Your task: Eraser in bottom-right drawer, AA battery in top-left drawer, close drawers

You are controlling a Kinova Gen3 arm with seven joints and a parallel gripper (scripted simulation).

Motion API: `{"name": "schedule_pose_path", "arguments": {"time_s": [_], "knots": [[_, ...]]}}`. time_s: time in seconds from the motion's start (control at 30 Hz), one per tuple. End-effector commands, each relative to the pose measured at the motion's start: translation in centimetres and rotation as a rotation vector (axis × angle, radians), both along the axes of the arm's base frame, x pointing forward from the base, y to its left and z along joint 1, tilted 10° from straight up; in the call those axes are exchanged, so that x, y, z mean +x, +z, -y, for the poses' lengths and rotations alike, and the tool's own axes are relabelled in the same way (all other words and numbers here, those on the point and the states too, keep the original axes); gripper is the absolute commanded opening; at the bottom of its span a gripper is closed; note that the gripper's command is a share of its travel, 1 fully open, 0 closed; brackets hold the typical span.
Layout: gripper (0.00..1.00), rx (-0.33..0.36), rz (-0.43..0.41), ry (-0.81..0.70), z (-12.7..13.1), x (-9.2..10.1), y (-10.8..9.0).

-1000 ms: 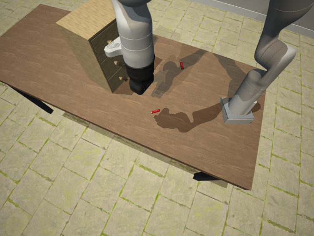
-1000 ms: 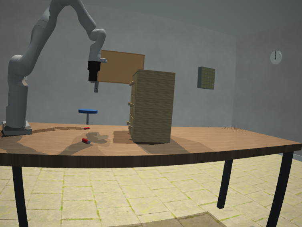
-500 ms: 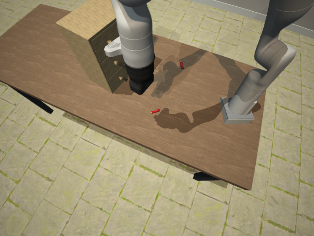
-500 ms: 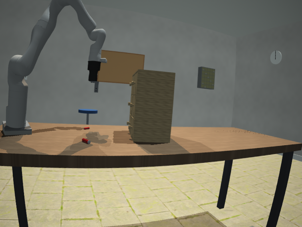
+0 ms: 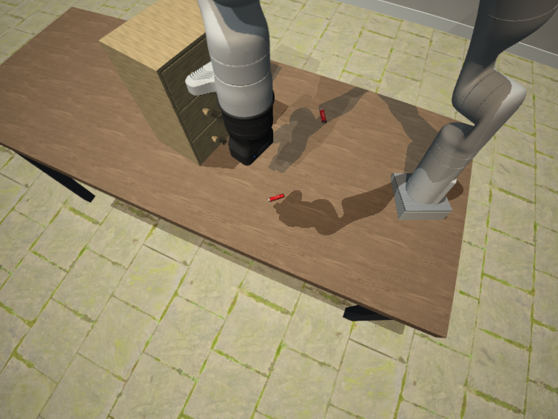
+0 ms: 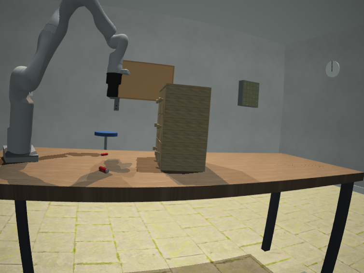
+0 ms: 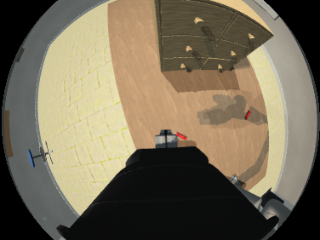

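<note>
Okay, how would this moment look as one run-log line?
grey-and-black gripper: shut, raised | wooden chest: drawers in | two red cylinders: on table

Arm (image 5: 243, 85) (image 6: 116, 55) (image 7: 170, 191) slightly raised, top-left knob (image 6: 157, 101) (image 7: 198, 20) now hidden from above
</note>
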State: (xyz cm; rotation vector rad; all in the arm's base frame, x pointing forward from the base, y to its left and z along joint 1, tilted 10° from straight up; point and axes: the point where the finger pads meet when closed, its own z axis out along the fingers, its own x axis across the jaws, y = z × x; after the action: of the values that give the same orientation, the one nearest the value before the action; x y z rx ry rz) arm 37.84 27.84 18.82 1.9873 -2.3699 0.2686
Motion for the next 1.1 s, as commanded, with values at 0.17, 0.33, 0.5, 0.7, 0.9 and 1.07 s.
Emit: {"name": "schedule_pose_path", "arguments": {"time_s": [0.17, 0.33, 0.5, 0.7, 0.9, 1.07], "knots": [[0.00, 0.008, 0.019, -0.093, 0.3, 0.3, 0.7], [0.00, 0.012, 0.028, -0.147, 0.6, 0.4, 1.0], [0.00, 0.019, 0.046, -0.254, 1.0, 0.5, 1.6], [0.00, 0.031, 0.073, -0.411, 1.7, 0.7, 2.5], [0.00, 0.040, 0.094, -0.531, 2.2, 0.8, 3.2], [0.00, 0.053, 0.122, -0.697, 2.9, 0.9, 4.2]]}}
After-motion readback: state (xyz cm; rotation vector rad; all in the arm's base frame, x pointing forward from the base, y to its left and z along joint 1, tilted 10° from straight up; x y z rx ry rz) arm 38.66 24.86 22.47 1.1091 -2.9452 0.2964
